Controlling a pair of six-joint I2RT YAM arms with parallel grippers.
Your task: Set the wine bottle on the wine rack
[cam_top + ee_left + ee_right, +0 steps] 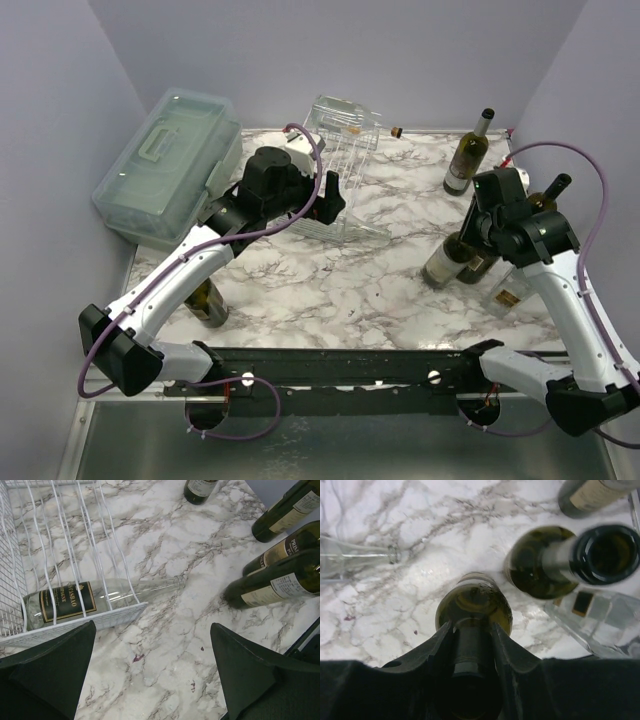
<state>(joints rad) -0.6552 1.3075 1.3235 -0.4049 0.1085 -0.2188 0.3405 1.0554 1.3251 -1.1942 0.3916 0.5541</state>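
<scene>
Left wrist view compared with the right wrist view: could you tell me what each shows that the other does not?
Only left wrist: the rack with the clear bottle lying in it, label showing, and the left gripper, jaws open and empty. Only right wrist: the right gripper, jaws shut on the green bottle at its neck, beside a second bottle with an open mouth. Both: the clear bottle's neck and the marble table.

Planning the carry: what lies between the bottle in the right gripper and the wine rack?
Only bare marble tabletop, in the top view, between the wine rack and the bottle held by the right gripper.
</scene>
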